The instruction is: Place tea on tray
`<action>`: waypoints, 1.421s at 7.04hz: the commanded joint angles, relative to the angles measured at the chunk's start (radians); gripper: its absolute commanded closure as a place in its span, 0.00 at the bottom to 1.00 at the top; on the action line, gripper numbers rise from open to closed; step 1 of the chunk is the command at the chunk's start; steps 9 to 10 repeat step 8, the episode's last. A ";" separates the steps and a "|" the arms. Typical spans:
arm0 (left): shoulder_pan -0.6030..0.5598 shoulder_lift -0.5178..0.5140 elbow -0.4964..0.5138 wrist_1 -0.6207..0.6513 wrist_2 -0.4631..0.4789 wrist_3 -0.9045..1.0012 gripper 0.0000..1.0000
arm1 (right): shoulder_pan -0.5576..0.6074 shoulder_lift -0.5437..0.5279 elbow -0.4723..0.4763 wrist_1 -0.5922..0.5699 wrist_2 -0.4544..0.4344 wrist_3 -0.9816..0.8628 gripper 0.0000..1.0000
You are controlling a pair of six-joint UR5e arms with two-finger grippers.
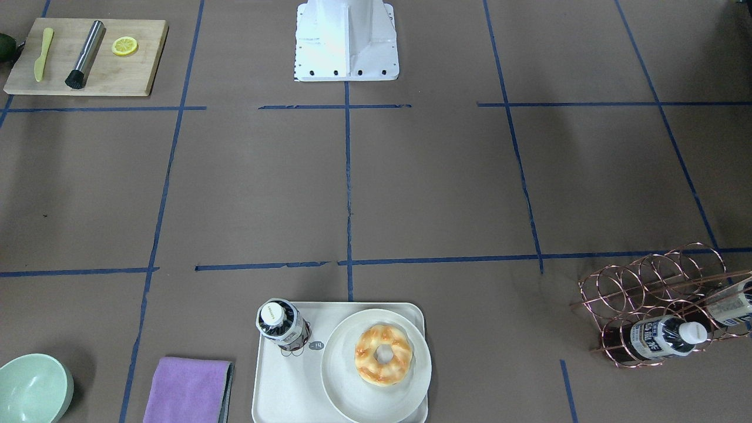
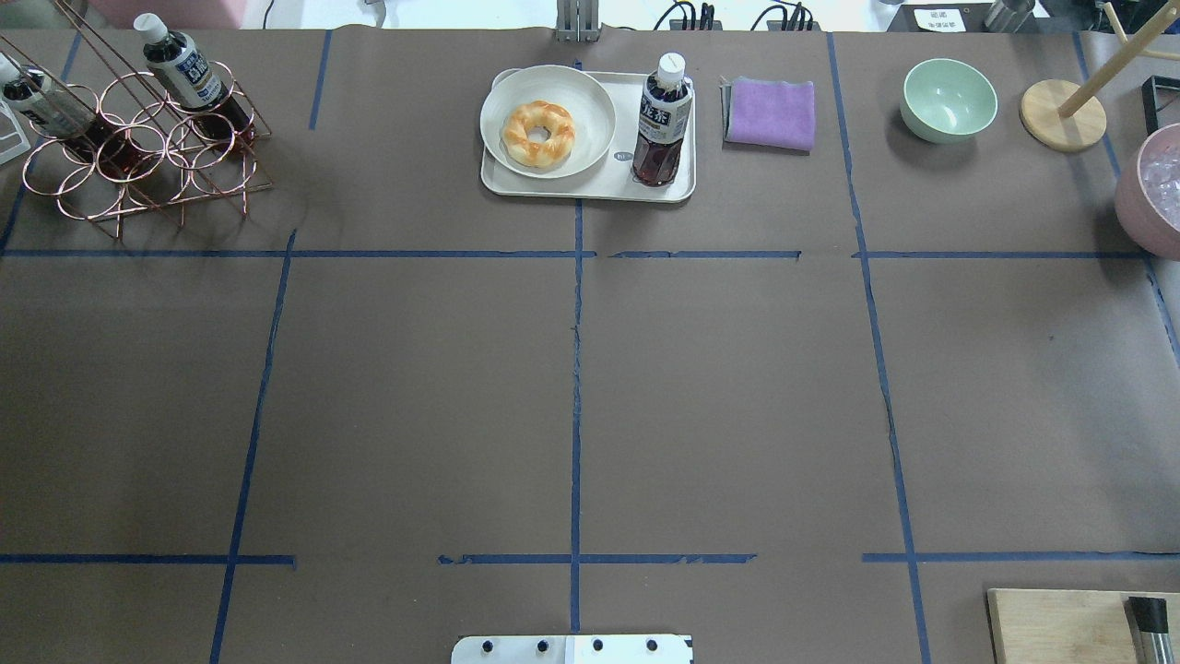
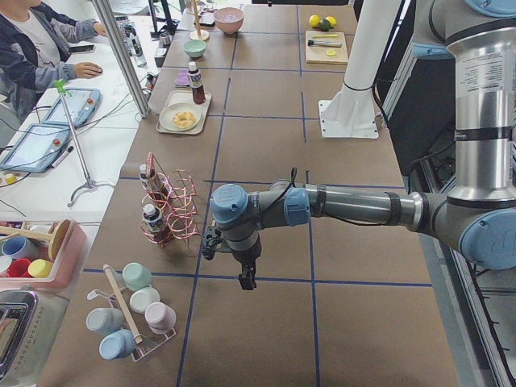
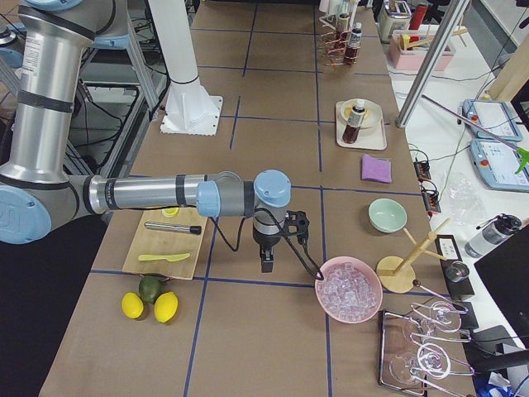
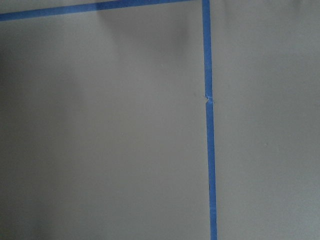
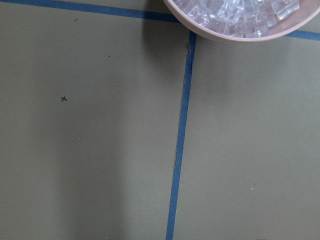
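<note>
One tea bottle (image 1: 282,326) stands upright on the cream tray (image 1: 282,388), beside the round plate; it also shows in the overhead view (image 2: 662,124) on the tray (image 2: 590,187). Two like bottles (image 2: 189,74) (image 2: 32,101) lie in the copper wire rack (image 2: 138,157). My left gripper (image 3: 244,282) hangs over bare table near the rack, and I cannot tell whether it is open. My right gripper (image 4: 266,266) hangs beside the pink ice bowl (image 4: 349,289), and I cannot tell its state. Neither gripper shows in the overhead, front or wrist views.
A white plate (image 2: 548,120) with a donut (image 2: 537,134) fills the tray's other half. A purple cloth (image 2: 771,112) and green bowl (image 2: 948,100) lie beside the tray. A wooden board (image 1: 88,57) holds a knife, muddler and lemon slice.
</note>
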 commanded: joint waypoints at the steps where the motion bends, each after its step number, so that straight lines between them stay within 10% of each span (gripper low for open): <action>1: 0.000 0.000 -0.004 0.000 0.001 0.000 0.00 | 0.000 0.000 -0.001 0.000 -0.001 0.000 0.00; 10: 0.000 -0.001 -0.008 -0.002 0.001 0.000 0.00 | -0.002 0.000 -0.018 0.000 0.000 0.000 0.00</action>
